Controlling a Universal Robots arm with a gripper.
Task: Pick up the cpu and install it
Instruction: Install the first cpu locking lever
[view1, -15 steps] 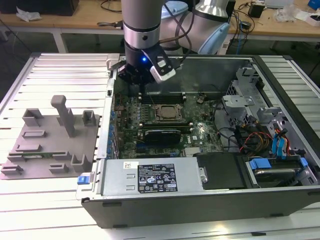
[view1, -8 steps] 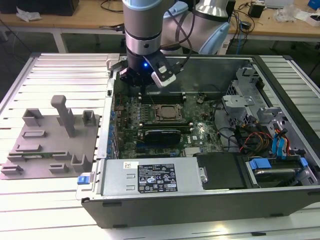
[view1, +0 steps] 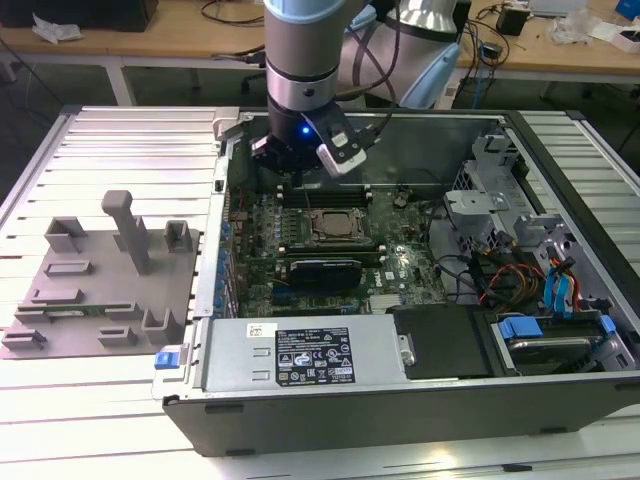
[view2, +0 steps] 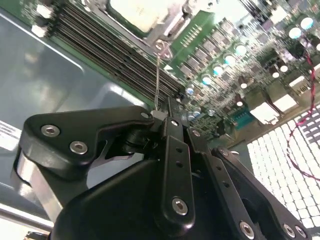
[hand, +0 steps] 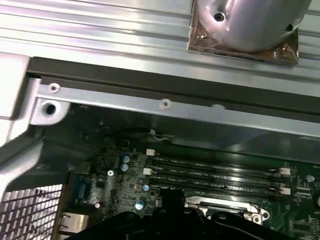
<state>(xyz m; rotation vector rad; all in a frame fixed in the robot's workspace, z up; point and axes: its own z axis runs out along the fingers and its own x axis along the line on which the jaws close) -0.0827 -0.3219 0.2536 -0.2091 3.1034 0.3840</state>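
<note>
The cpu (view1: 335, 226), a small pale silver-grey square, lies flat in the metal-framed socket (view1: 335, 210) in the middle of the motherboard (view1: 400, 270); the second wrist view shows its pale top (view2: 131, 12). My gripper (view1: 300, 172) hangs low over the board just behind the socket, on the exterior view's left of it. Its black fingers (view2: 170, 135) stand together, shut. A thin metal socket lever (view2: 158, 80) rises from the socket's corner and ends right at the fingertips of the gripper (view2: 162, 114). The gripper (hand: 170, 212) also appears as a dark shape in the first wrist view.
Memory slots (hand: 215, 175) run between the socket and the case's back wall (hand: 165, 107). A power supply with a label (view1: 310, 355), a drive cage (view1: 490, 190) and loose cables (view1: 520, 270) crowd the case. A grey fixture plate (view1: 100, 275) lies outside on the exterior view's left.
</note>
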